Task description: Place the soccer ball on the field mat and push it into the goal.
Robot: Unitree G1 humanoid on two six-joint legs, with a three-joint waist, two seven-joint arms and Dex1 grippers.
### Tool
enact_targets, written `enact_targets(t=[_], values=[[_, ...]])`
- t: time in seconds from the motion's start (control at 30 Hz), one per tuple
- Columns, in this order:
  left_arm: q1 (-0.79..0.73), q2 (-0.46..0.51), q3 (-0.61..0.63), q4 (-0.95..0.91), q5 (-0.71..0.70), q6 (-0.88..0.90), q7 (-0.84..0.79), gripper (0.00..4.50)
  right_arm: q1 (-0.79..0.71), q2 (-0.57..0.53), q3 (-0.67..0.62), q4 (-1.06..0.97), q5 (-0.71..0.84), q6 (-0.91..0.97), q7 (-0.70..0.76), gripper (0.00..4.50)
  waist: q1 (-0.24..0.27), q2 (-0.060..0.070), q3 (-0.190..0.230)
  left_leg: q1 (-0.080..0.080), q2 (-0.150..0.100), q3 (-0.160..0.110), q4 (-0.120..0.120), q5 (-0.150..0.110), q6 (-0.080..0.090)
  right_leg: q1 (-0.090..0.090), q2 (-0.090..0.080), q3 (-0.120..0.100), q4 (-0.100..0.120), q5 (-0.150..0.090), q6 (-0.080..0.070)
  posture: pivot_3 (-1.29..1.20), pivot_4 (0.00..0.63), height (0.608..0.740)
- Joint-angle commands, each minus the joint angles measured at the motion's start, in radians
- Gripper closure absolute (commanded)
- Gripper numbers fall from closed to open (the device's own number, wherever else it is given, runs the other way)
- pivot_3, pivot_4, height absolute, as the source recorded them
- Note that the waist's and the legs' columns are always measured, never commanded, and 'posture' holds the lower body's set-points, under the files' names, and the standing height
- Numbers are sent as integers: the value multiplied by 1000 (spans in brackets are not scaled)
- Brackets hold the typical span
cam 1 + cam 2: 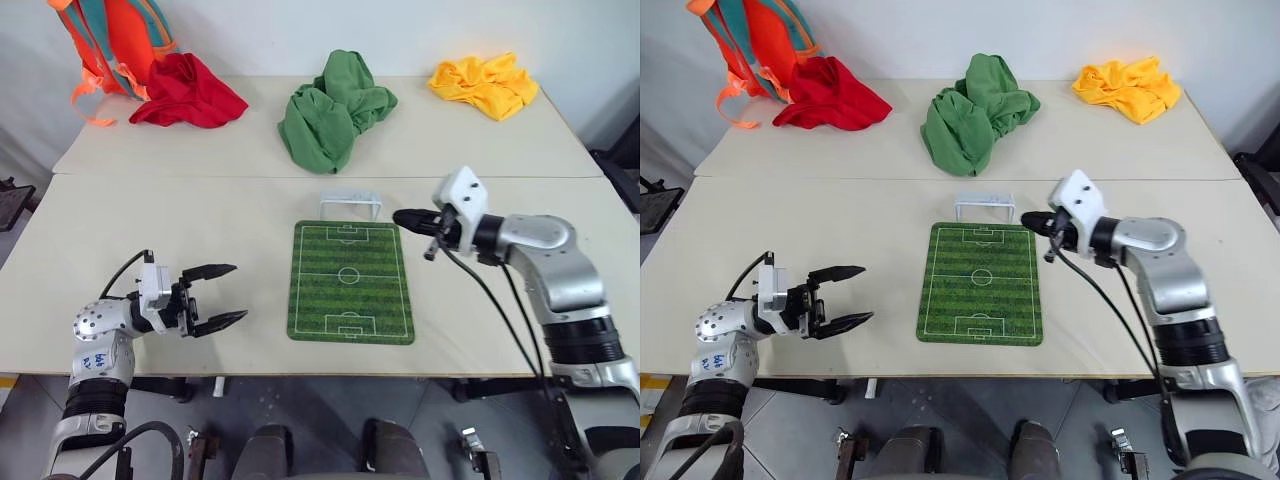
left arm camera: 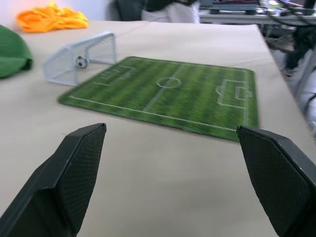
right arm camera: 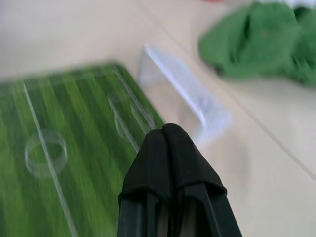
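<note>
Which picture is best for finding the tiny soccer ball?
The left wrist view is best: the soccer ball sits clearly inside the goal, beyond the field mat. From the head views it is too small to make out within the goal frame. In the right wrist view the goal is blurred, so I cannot spot it.

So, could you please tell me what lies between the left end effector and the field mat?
Bare tabletop only: in the left eye view nothing sits between the left end effector and the field mat.
</note>
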Motion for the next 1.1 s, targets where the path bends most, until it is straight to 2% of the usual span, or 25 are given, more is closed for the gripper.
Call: enact_targets(t=[0.03, 0.2, 0.3, 0.43, 0.7, 0.9, 1.1], values=[[-49, 12, 44, 62, 18, -14, 75, 0, 62, -38, -109, 44, 79, -5, 56, 4476, -1, 0, 0, 0, 0, 0, 0, 0, 0, 0, 0, 0, 0, 0, 0, 0, 150, 740], [-84, 19, 59, 108, 32, 5, 126, 0, 195, -89, -170, 125, 145, -77, 220, 4476, -5, 0, 0, 1, 0, 3, 0, 0, 0, 0, 0, 1, 0, 0, 0, 0, 150, 740], [-77, 28, 76, 101, 12, -1, 114, 0, 282, -122, -213, 162, 175, -159, 325, 3943, -3, -1, 0, 2, 1, 4, -1, 0, 0, -1, 0, 2, 0, 0, 0, 0, 150, 740], [-57, 62, 96, 91, -17, 115, 105, 0, 291, -136, -246, 285, 137, -314, 334, 2625, -6, -1, 0, 3, 1, 7, 1, 0, 0, 0, 0, 3, 1, 1, -1, 0, 150, 740], [14, 107, 164, 98, -14, 54, 85, 0, 276, -149, -281, 437, 142, -475, 361, 22, -3, -1, 0, 4, 2, 9, 1, 0, 0, -1, 0, 4, 1, 1, -1, 0, 150, 740], [25, 104, 183, 93, -9, 41, 84, 0, 296, -156, -286, 457, 145, -477, 367, 22, -2, -1, 0, 4, 2, 9, 1, 0, 0, -1, 0, 5, 1, 1, -1, 0, 150, 740], [57, 74, 197, 21, -35, 67, 116, 0, 389, -136, -341, 336, 184, -430, 280, 22, 0, -1, 0, 4, 2, 9, 1, 0, 0, -1, 0, 5, 1, 1, -1, 0, 150, 740]])
